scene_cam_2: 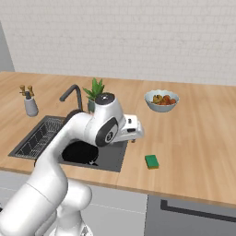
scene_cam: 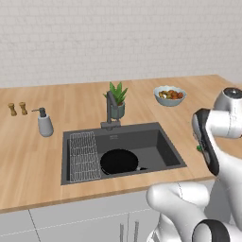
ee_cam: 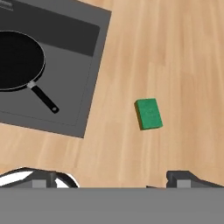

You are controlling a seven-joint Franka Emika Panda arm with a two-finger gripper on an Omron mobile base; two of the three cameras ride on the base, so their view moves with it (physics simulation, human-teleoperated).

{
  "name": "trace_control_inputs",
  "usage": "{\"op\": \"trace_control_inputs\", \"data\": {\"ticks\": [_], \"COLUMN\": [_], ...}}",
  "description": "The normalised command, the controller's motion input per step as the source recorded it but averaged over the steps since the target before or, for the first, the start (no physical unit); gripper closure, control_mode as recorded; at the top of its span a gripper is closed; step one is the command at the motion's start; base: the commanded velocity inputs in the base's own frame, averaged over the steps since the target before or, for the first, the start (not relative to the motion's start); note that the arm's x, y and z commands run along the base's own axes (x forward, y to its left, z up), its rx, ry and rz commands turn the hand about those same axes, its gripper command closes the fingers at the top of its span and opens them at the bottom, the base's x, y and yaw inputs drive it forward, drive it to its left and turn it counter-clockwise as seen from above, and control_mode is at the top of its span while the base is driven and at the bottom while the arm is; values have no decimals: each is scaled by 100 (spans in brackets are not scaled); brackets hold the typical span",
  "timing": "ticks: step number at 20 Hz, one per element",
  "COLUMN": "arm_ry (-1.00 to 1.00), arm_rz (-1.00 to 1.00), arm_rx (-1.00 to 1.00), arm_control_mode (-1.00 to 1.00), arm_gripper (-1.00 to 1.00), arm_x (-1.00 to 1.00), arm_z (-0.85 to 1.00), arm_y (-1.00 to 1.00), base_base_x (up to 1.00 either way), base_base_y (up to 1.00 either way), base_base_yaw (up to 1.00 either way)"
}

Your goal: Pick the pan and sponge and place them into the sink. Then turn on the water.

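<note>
So my arm (scene_cam_2: 69, 143) is bent over the sink's (scene_cam: 175, 149) right rim, hand pointing down at bare counter (ee_cam: 175, 52). Pan (ee_cam: 17, 61) sits in the basin. Sponge (ee_cam: 148, 113) lies alone on open wood, nothing near it. Gripper (ee_cam: 111, 181) fingertips are spread apart, with nothing between them.

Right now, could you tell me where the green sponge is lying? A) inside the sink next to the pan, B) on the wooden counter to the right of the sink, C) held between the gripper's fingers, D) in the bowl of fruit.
B: the sponge lies flat on the bare wooden counter, apart from the sink, while the pan already sits in the basin.
</note>
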Motion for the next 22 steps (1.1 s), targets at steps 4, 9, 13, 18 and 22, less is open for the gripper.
{"op": "trace_control_inputs", "data": {"ticks": [4, 9, 13, 18, 22], "arm_ry": [7, 11, 10, 9, 2], "arm_rz": [0, 0, 0, 0, 0], "arm_rx": [9, 6, 1, 0, 0], "arm_control_mode": [-100, -100, -100, -100, -100], "arm_gripper": [-100, -100, -100, -100, -100], "arm_x": [2, 5, 13, 27, 33], "arm_z": [-34, -38, -42, -45, -34], "arm_y": [-54, -52, -21, 0, -6], "base_base_x": [0, 0, 0, 0, 0], "base_base_y": [0, 0, 0, 0, 0], "base_base_yaw": [0, 0, 0, 0, 0]}}
